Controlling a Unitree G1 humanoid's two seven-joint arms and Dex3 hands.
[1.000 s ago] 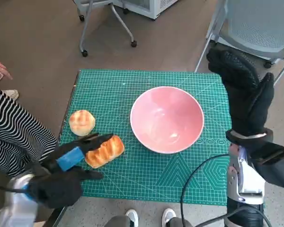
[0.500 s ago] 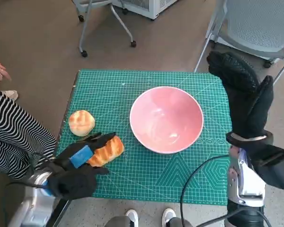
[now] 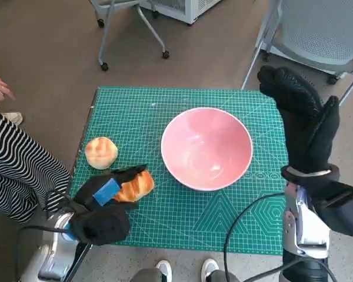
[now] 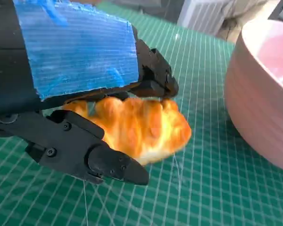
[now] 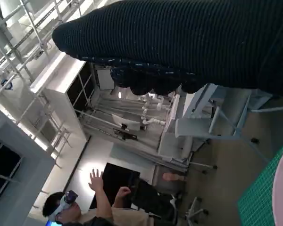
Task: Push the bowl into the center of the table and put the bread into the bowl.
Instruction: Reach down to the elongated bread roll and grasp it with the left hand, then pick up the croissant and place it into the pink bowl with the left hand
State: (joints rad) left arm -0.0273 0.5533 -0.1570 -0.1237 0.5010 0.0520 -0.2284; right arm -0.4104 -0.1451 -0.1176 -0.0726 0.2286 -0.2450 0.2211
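Observation:
The pink bowl (image 3: pixel 206 147) stands a little right of the middle of the green mat (image 3: pixel 165 106), and its wall (image 4: pixel 259 94) fills one side of the left wrist view. A long golden bread loaf (image 3: pixel 136 184) lies on the mat near the front left. My left hand (image 3: pixel 104 202) reaches over it from the front edge. Its fingers (image 4: pixel 153 77) lie across the loaf (image 4: pixel 146 127) and its thumb (image 4: pixel 99 157) sits on the near side; the loaf rests on the mat. My right hand (image 3: pixel 306 120) stands flat and upright beside the bowl's right side, holding nothing.
A round bun (image 3: pixel 101 152) lies near the mat's left edge, just beyond my left hand. A person in striped clothing (image 3: pixel 15 167) sits close to the table's left side. Chairs (image 3: pixel 323 35) stand behind the table. A black cable (image 3: pixel 247 214) crosses the front right corner.
My left hand has come down over the loaf and its fingers have closed partway. Loaf, bun, bowl and right hand have stayed put.

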